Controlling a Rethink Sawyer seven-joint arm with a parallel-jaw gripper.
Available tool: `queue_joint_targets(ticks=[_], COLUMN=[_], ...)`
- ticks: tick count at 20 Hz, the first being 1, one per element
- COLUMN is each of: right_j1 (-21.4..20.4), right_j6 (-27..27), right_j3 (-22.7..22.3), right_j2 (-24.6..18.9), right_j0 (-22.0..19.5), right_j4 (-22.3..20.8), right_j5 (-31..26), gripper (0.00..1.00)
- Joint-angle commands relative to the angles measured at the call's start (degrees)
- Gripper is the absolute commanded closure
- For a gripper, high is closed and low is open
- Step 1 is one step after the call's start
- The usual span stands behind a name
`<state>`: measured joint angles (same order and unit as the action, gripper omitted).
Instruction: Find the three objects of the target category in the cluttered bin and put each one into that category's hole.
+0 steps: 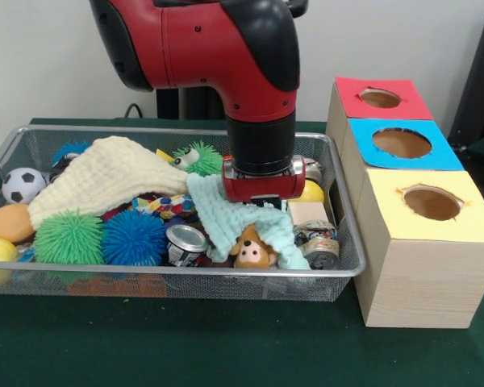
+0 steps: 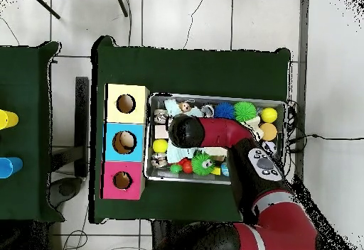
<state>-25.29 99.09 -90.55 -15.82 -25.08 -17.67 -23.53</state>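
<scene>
My arm has the gripper [image 1: 263,196] sunk into the wire bin [image 1: 8,157]; I can't tell its state. The mint cloth [image 1: 226,218] directly beneath is soft and limp, so pinch a fold. Probably a can [image 1: 184,243] lies beside it, rigid and slick.

The wire-mesh bin [image 1: 339,270] sits on the green table, packed with spiky balls, smooth balls, cans, cloths and a small plush animal [image 1: 252,249]. Beside it stand three wooden boxes in a row, with red [image 1: 381,98], blue [image 1: 401,143] and yellow [image 1: 431,202] tops, each with one round hole. The target category cannot be determined.
</scene>
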Motion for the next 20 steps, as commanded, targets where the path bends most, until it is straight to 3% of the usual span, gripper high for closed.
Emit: queue_joint_targets(ticks=[1, 5, 8, 20], right_j1=[-6.33, -11.99, -14.23, -11.25], right_j6=[0.23, -1.47, -2.28, -6.25], right_j3=[-1.0, -3.02, -4.51, -3.23], right_j2=[-3.32, -4.31, -5.96, -11.46], right_j0=[-2.25, -3.05, -4.15, -8.88], right_j4=[2.96, 4.87, 5.67, 5.54], right_j5=[-10.11, -16.88, -17.34, -17.03], gripper=[1.0, 1.0, 1.0, 1.0])
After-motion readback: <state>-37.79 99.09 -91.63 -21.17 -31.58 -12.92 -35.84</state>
